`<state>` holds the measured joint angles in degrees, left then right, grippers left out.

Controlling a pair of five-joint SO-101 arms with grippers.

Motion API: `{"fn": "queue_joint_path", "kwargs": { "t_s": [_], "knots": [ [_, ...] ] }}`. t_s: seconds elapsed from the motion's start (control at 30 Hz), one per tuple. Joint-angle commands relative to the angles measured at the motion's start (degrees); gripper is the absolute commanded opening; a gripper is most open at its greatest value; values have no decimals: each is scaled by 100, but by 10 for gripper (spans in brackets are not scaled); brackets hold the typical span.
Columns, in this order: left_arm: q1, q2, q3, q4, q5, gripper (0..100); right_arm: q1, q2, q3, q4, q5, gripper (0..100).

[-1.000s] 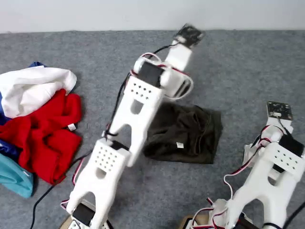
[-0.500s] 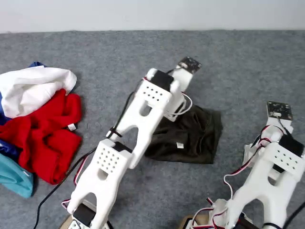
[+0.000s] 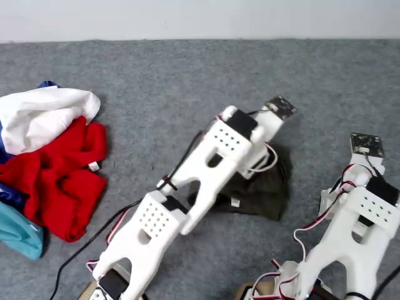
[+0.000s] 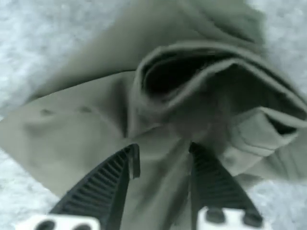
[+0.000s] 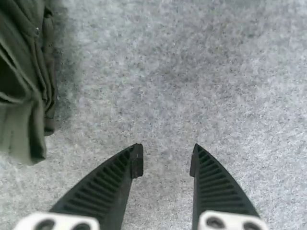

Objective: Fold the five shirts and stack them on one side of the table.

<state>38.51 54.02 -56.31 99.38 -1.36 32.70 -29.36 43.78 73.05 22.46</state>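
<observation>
Our left gripper [image 4: 164, 153] hangs released, jaws apart, just over the rumpled olive shirt [image 3: 270, 190] in the middle of the worktop [image 3: 156, 81]. We should pinch one loose edge, not the bunched layers. Our right gripper [image 5: 164, 152], also released, hovers beside the shirt.

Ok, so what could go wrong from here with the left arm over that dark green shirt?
1. The left gripper hangs open over a bunched fold of the dark green shirt; closing there could pinch several layers and drag the whole shirt along.
2. The right gripper is open over the bare grey table surface beside the shirt's edge, so nothing pins the shirt and it may slide.
</observation>
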Motion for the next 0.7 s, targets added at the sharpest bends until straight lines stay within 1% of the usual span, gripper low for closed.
{"fn": "queue_joint_path", "kwargs": {
  "t_s": [0.0,0.2,0.3,0.4,0.5,0.6,0.67],
  "knots": [
    [246,-519,224,132,53,170,66,-154,-229,-66,-53,173],
    [378,-985,1024,105,44,170,57,-154,-229,-66,-53,173],
    [334,-1029,989,88,44,170,57,-154,-229,-66,-53,173],
    [299,-1169,541,114,53,170,57,-154,-229,-66,-53,173],
    [325,-1582,154,123,53,170,66,-154,-229,-66,-53,173],
    [281,-2101,233,123,53,170,66,-154,-229,-66,-53,173],
    [123,-2365,558,123,18,170,66,-154,-229,-66,-53,173]
  ]
}}
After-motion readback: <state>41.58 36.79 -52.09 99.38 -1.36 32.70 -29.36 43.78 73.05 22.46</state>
